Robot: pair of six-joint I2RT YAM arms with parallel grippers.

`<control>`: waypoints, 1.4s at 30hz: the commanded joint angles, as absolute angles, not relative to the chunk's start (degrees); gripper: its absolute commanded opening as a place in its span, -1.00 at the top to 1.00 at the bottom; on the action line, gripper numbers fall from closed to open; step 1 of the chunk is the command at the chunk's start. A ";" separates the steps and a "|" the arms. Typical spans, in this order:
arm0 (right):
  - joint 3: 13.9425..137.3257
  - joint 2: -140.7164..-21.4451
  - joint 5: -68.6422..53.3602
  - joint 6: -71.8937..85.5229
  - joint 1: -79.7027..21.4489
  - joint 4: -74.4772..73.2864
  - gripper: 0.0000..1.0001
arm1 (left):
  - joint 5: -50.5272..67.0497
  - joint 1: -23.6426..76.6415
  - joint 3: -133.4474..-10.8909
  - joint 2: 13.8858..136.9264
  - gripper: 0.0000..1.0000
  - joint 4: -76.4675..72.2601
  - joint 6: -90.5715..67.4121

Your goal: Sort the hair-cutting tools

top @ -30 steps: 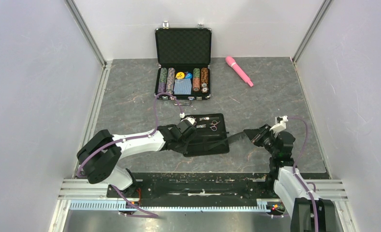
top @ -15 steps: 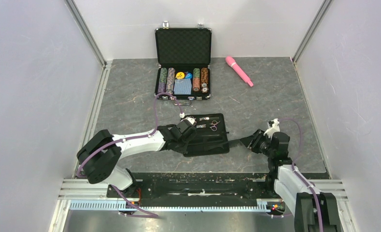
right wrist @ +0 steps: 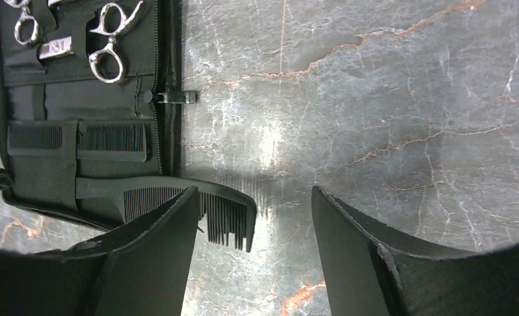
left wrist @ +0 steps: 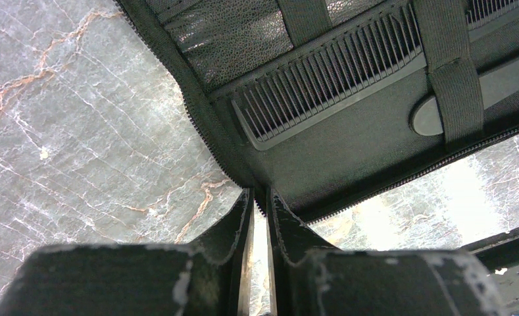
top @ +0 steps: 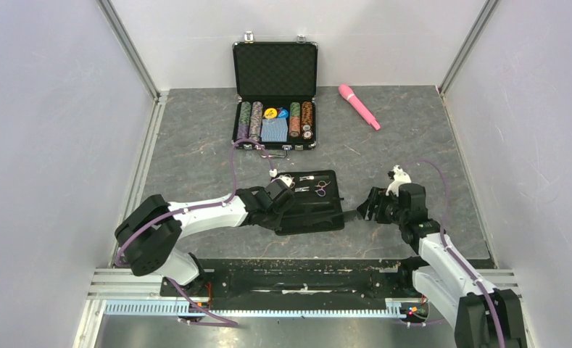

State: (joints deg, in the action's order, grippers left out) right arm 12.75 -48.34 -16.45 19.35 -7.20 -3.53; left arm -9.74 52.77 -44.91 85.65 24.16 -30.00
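We find a grey marble-patterned tabletop [top: 196,145] enclosed by plain white walls [top: 51,109], with metal rails along the near edge.

Items counted:
- One open chip case [top: 275,69] at the back, with rows of chips in its tray.
- One pink wand [top: 359,106] just right of the case.
- One black pouch [top: 319,214], lying open at mid-table.
- Two black combs, both at the pouch. A short comb [right wrist: 108,139] sits under a strap. A handled comb [right wrist: 227,210] has its toothed end past the pouch's zip edge, over bare table.
- One pair of silver scissors [right wrist: 112,39] with both rings in view, strapped in the pouch's far part. A further silver ring shows at the edge of the right wrist view — we cannot tell what it belongs to.

The left arm lies low, stretched from its base across to the pouch's left side. The left gripper [left wrist: 259,197] has its fingers almost together, pinching the pouch's zipped rim.

The right arm rises from its base, with the wrist bent toward the pouch's right side. The right gripper [right wrist: 253,194] is spread wide and holds nothing. The handled comb's free end shows between its fingers — whether either finger touches the comb, we cannot tell.
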 commanded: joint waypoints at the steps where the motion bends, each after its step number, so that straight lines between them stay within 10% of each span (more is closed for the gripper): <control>1: 19.29 -48.32 -9.20 15.11 -11.49 -11.83 -0.33 | -12.01 52.04 -43.83 84.60 0.67 21.99 -31.74; 42: 29.94 -64.22 11.36 28.49 -45.97 -7.32 -0.62 | -10.73 52.03 -40.88 80.25 0.69 18.11 -33.04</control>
State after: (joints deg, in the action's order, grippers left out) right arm 26.74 -65.93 7.18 27.83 -45.58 -7.88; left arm -10.07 52.36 -41.56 82.02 20.71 -30.85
